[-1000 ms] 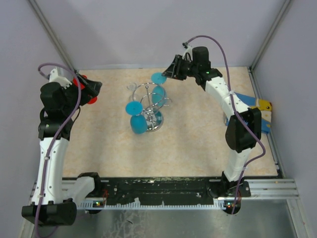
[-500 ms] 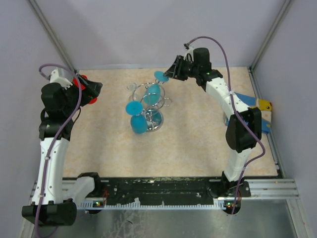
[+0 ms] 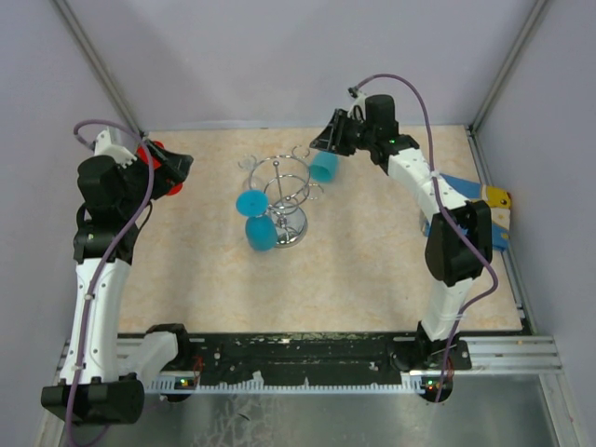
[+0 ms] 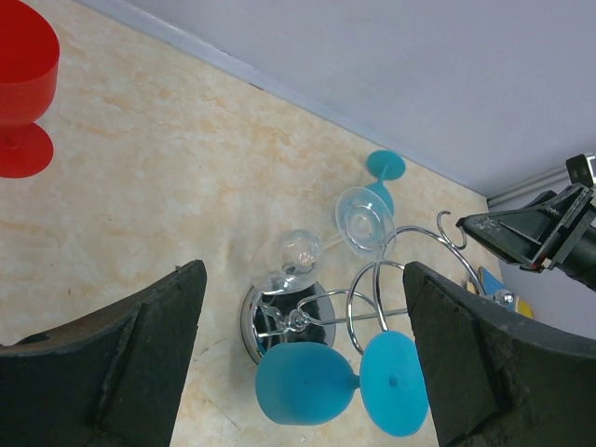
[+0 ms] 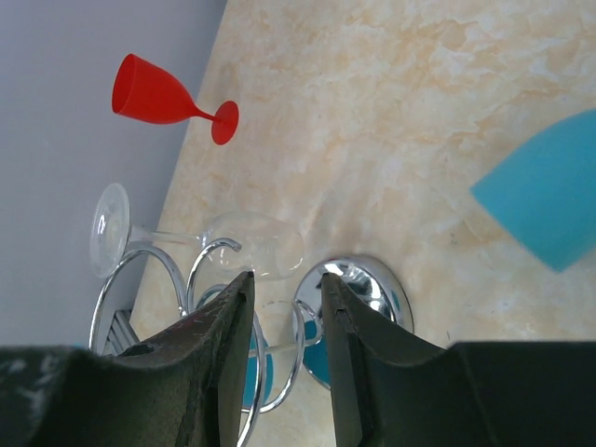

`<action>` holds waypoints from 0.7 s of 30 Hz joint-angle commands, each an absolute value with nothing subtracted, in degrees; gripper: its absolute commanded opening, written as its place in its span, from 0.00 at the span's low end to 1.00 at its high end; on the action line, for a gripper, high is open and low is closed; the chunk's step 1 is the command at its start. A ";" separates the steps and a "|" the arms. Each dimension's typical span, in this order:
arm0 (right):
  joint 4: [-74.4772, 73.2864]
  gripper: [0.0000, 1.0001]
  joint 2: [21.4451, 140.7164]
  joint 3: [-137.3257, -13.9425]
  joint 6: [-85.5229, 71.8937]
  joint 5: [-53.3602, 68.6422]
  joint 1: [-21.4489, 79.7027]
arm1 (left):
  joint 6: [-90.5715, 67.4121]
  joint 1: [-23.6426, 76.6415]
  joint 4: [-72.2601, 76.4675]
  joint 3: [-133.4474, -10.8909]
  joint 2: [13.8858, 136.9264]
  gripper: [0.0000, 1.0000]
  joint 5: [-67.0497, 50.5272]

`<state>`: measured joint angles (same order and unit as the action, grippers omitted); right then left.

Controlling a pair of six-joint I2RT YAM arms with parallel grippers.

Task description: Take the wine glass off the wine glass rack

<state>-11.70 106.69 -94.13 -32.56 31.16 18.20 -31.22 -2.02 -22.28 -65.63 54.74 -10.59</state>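
The chrome wine glass rack (image 3: 290, 194) stands mid-table, its round base (image 4: 328, 307) also showing in the right wrist view (image 5: 371, 287). A blue wine glass (image 3: 260, 232) and a clear one (image 4: 298, 251) hang on it. A second blue wine glass (image 3: 324, 166) is off the rack, just beyond it, tipped on its side; I cannot tell if it rests on the table. My right gripper (image 3: 321, 140) hovers beside it with a narrow gap and nothing between its fingers (image 5: 284, 277). My left gripper (image 4: 303, 270) is wide open and empty, high at the left.
A red wine glass (image 4: 23, 70) stands at the far left by the left gripper and also shows in the right wrist view (image 5: 154, 93). A blue and yellow object (image 3: 489, 200) lies at the right edge. Walls close the back and sides.
The blue glass that hung on the rack's far side, its foot at my right gripper, has come off the hook and now sits to the right of the rack. The left arm has not moved.
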 commanded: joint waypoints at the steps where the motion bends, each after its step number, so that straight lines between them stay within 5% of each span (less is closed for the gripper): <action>1: -9.18 0.36 103.60 -94.15 -31.87 31.62 17.53 | -30.68 -1.99 -20.83 -65.21 54.10 0.92 -11.21; 9: -13.61 0.37 107.22 -97.03 -30.08 29.22 15.08 | -30.51 -1.94 -20.90 -65.04 54.13 0.92 -11.14; 15: -29.04 0.58 120.47 -115.26 -23.72 20.27 11.52 | -30.07 -1.85 -20.83 -64.96 53.93 0.92 -10.78; 21: -44.92 0.63 135.86 -136.04 -18.20 7.68 9.62 | -29.07 -1.76 -20.74 -64.65 54.52 0.93 -10.10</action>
<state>-32.32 129.27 -125.75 -23.46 17.74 10.87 -30.59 -1.98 -22.22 -65.54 54.74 -10.55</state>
